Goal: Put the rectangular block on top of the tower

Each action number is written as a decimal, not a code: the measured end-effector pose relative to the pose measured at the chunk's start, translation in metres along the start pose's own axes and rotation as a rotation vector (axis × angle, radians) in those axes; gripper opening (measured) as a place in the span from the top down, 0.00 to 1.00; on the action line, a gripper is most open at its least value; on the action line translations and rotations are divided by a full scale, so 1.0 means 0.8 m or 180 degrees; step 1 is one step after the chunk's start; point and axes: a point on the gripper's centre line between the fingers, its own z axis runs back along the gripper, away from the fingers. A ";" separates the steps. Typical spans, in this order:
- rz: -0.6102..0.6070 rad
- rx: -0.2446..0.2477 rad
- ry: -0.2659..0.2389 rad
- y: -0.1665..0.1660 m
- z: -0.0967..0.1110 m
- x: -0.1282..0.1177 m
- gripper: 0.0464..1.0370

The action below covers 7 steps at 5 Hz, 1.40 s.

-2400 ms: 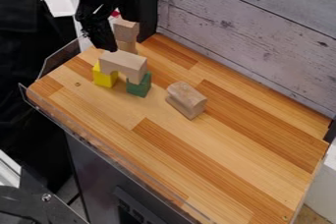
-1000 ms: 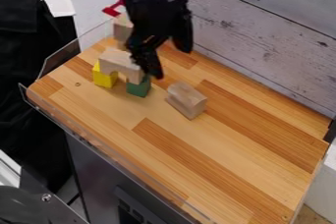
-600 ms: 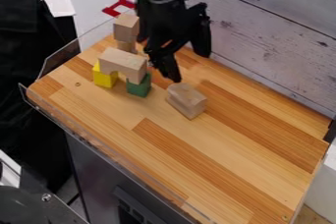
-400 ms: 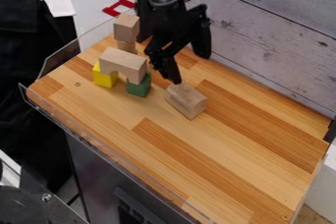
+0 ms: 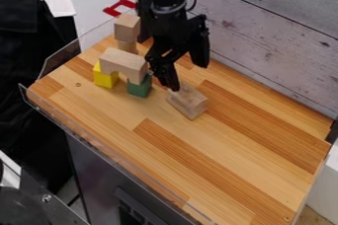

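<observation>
Rectangular block point(image 5: 190, 104) in pale wood is seen lying on the wooden counter point(image 5: 218, 165), around the middle of the view, with its long side slanted from upper left to lower right. It is set apart from the other blocks, and its upper left end is partly hidden by the black claw point(image 5: 171, 86), which is held low over that end and pointed downward. The claw is apart, not clamped on the block, and whether the block is touched by it cannot be told. The block is supported by the counter.

To the left of the claw, an arch-shaped wooden block point(image 5: 123, 63) is carried as a bridge by two supports: a yellow block point(image 5: 104, 77) under its left end and a green block point(image 5: 139, 88) under its right end. Just behind this bridge, a narrow tower point(image 5: 127, 28) of pale wood is stood upright, its top formed by a chunky block that is rested on a slimmer piece.

The counter is bordered along its left and near edges by a clear guard point(image 5: 61, 60), and it is backed on the far side by a wall of grey planks point(image 5: 277, 36). Beyond the tower, a red object point(image 5: 120, 6) is seen, and dark fabric point(image 5: 29, 36) is hung at the left of the view
</observation>
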 end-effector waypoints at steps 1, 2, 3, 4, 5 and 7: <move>-0.0017 0.0062 0.0001 0.002 -0.008 -0.002 0.04; -0.0048 0.0072 -0.0019 -0.003 -0.013 -0.003 0.04; -0.0062 0.0110 -0.0043 -0.002 -0.021 -0.004 0.04; -0.0050 0.0170 -0.0073 -0.004 -0.029 -0.004 0.04; 0.0000 0.0270 -0.0114 -0.002 -0.035 -0.002 0.04; 0.0088 0.0269 -0.0118 -0.001 -0.042 0.002 0.04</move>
